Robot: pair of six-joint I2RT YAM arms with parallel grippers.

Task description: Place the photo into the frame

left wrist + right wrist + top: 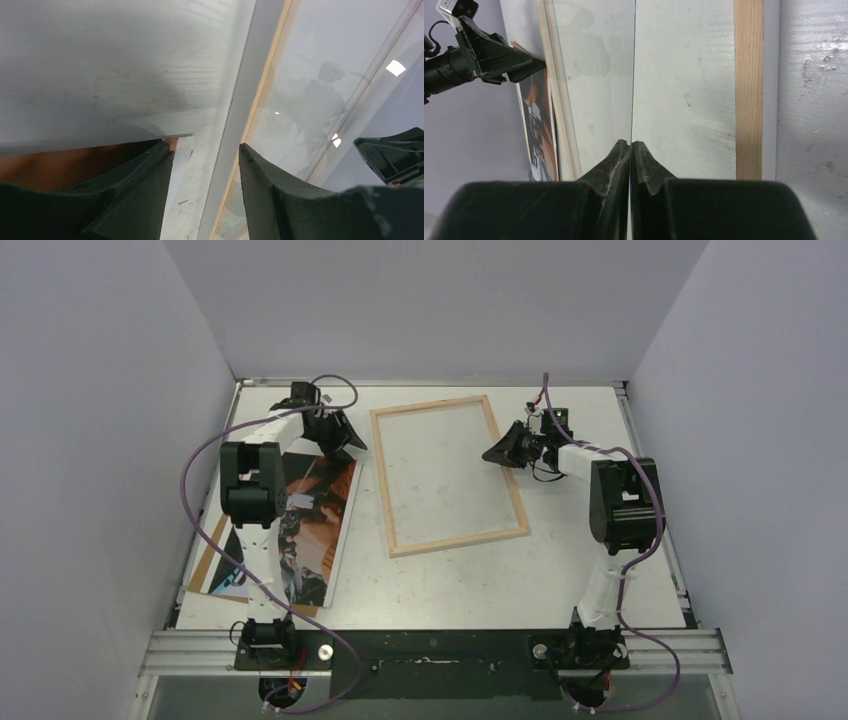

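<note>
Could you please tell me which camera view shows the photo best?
The top view: the photo lies nearly whole left of the frame, partly under the left arm. The left wrist shows only a blurred orange corner; the right wrist, a narrow strip.

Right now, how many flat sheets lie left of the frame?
2: the photo beside the frame, and a brown board under the photo, mostly covered. More could be hidden beneath.

- Photo (320, 522): glossy print with a white border, face up, flat on the left of the surface (560, 575).
- Frame (459, 540): pale wood back facing up, clear pane inside, flat at centre, slightly skewed.
</note>
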